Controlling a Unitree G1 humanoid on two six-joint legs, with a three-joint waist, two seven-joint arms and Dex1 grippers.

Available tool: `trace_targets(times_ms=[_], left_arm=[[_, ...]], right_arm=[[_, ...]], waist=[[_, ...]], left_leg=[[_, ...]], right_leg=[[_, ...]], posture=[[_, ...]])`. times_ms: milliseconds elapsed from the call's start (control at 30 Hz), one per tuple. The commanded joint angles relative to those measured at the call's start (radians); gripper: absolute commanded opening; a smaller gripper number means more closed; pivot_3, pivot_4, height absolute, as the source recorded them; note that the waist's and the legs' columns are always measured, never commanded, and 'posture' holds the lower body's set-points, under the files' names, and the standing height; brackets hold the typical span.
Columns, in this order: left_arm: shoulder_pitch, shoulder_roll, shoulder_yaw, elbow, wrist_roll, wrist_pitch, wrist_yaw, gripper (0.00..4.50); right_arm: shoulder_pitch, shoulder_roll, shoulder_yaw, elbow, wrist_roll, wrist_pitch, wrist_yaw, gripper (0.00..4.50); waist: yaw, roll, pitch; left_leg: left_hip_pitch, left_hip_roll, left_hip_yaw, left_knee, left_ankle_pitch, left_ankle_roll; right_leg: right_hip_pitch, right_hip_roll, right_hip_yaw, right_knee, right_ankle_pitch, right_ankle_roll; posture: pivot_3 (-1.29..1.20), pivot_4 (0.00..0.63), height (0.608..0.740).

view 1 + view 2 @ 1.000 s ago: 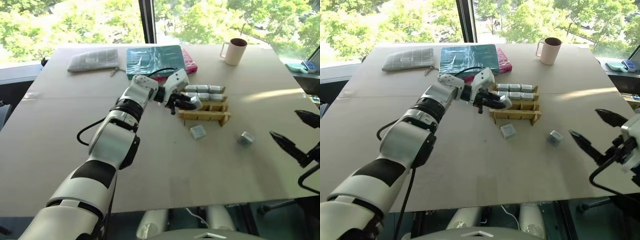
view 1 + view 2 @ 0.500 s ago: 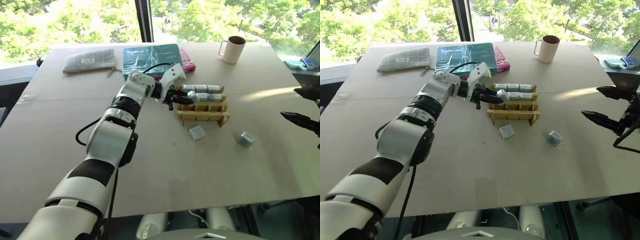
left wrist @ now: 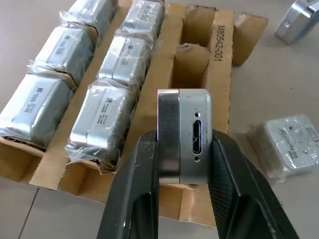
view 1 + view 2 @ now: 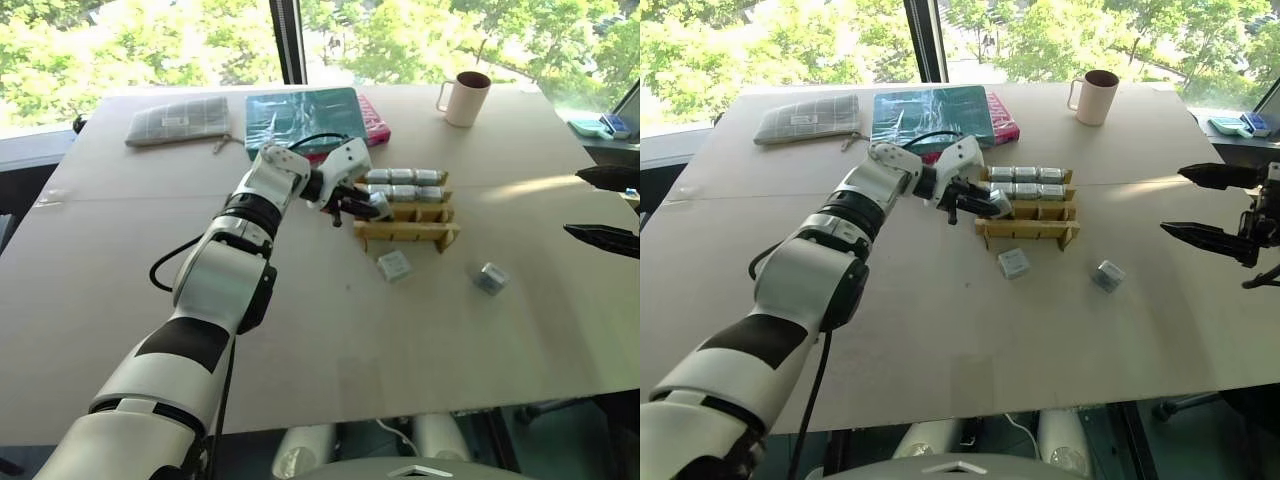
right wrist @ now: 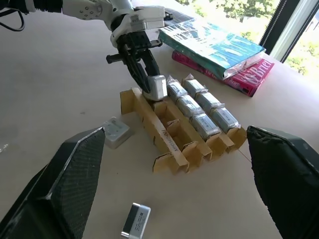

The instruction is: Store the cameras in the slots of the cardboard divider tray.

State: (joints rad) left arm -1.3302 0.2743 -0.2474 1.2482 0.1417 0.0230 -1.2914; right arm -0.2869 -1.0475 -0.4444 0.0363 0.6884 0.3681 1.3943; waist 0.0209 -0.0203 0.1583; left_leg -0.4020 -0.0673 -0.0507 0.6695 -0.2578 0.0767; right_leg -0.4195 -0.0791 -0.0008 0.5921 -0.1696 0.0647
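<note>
The cardboard divider tray (image 4: 405, 233) stands mid-table. Its two back rows hold several wrapped cameras (image 3: 102, 119), while the front-row slots (image 3: 192, 64) show bare cardboard. My left gripper (image 4: 362, 205) is shut on a silver camera (image 3: 184, 134) and holds it just above the tray's left end, over the front row. Two loose cameras lie on the table, one (image 4: 394, 265) in front of the tray and one (image 4: 490, 277) off to its right. Raised at the table's right edge, my right gripper (image 4: 572, 202) is open and holds nothing, pointing left toward the tray.
A pink mug (image 4: 468, 98) stands at the back right. A teal book (image 4: 305, 118) lies on a pink book (image 4: 376, 122) behind the tray, with a grey checked pouch (image 4: 180, 118) to their left. Small items (image 4: 600, 127) sit beyond the right edge.
My right gripper has risen from low at the table's right edge and turned level, pointing left. The left gripper still holds the camera at the tray's left end.
</note>
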Motion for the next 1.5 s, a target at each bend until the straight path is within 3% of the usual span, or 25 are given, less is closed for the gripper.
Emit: trace_targets(times_ms=[33,267,300,500,600,667,833,1000,1200,1500], left_arm=[[-0.038,-0.005,-0.042,0.004,0.064,-0.054,0.021,0.76],[-0.063,-0.018,-0.079,0.015,0.132,-0.099,0.058,0.76],[-0.068,-0.022,-0.069,0.01,0.122,-0.105,0.037,1.77],[-0.091,0.001,0.046,-0.081,-0.004,-0.041,-0.063,4.1],[-0.04,0.049,0.131,-0.243,-0.111,0.108,-0.124,4.1],[0.081,0.087,0.183,-0.459,-0.191,0.233,-0.119,4.1],[0.488,0.102,0.301,-1.093,-0.406,0.515,0.017,4.1],[0.745,0.083,0.326,-1.436,-0.544,0.624,0.133,4.1],[0.97,0.154,0.337,-1.594,-0.654,0.59,0.12,4.1],[1.104,0.257,0.339,-1.636,-0.732,0.541,0.111,4.1]], right_arm=[[0.024,0.001,-0.043,-0.054,0.011,-0.004,-0.012,4.5],[0.084,0.002,-0.073,-0.099,0.022,0.005,-0.036,4.5],[0.092,0.002,-0.075,-0.106,0.022,0.008,-0.042,4.5],[0.138,0.031,-0.094,-0.171,0.001,0.007,-0.122,4.5],[0.166,0.071,-0.078,-0.23,-0.048,0.024,-0.253,4.5],[0.212,0.101,-0.061,-0.3,-0.059,0.054,-0.313,4.5],[0.301,0.178,0.052,-0.461,-0.405,-0.086,-0.604,4.5],[0.331,0.217,0.151,-0.54,-0.324,0.115,-0.622,4.5],[0.353,0.234,0.206,-0.535,-0.289,0.304,-0.66,4.5],[0.261,0.258,0.27,-0.39,-0.307,0.356,-0.681,4.5]], waist=[[0.0,0.0,0.0],[-0.002,0.0,0.0],[-0.002,0.0,0.0],[-0.002,0.0,0.0],[-0.006,0.0,0.0],[-0.008,0.003,-0.002],[-0.009,0.009,-0.006],[0.01,0.004,-0.006],[0.013,0.004,-0.007],[0.015,0.004,-0.007]], left_leg=[[0.0,0.0,0.0,0.0,0.0,0.0],[0.0,0.0,0.0,0.0,0.0,0.0],[0.0,0.0,0.0,0.0,-0.001,0.001],[0.0,0.0,0.0,0.0,-0.001,0.002],[-0.001,0.0,0.0,0.0,0.0,0.0],[-0.002,0.0,0.0,0.0,0.0,0.0],[0.002,0.0,0.001,-0.001,-0.002,-0.003],[0.002,0.0,0.002,0.003,-0.002,-0.005],[0.012,0.001,0.003,0.002,-0.006,-0.005],[0.016,0.001,0.005,0.001,-0.003,-0.004]], right_leg=[[0.0,0.0,0.0,0.0,0.0,0.0],[0.0,0.0,0.001,0.0,0.0,0.0],[0.0,0.0,0.001,0.001,0.0,0.0],[0.0,0.0,0.0,0.001,0.0,0.0],[-0.001,0.0,0.0,0.001,0.0,0.0],[-0.003,0.0,0.001,0.002,0.0,0.0],[-0.005,0.001,0.01,0.012,0.0,0.0],[-0.004,0.001,0.011,0.01,0.0,0.0],[0.005,0.002,0.011,0.008,0.0,-0.001],[0.006,0.007,0.01,0.007,-0.003,-0.005]], posture=[[0.0,0.15,0.74],[0.0,0.15,0.74],[0.0,0.15,0.74],[0.0,0.15,0.74],[0.0,0.15,0.74],[0.0,0.15,0.74],[0.0,0.15,0.74],[0.0,0.15,0.74],[0.0,0.15,0.74],[0.0,0.15,0.74]])
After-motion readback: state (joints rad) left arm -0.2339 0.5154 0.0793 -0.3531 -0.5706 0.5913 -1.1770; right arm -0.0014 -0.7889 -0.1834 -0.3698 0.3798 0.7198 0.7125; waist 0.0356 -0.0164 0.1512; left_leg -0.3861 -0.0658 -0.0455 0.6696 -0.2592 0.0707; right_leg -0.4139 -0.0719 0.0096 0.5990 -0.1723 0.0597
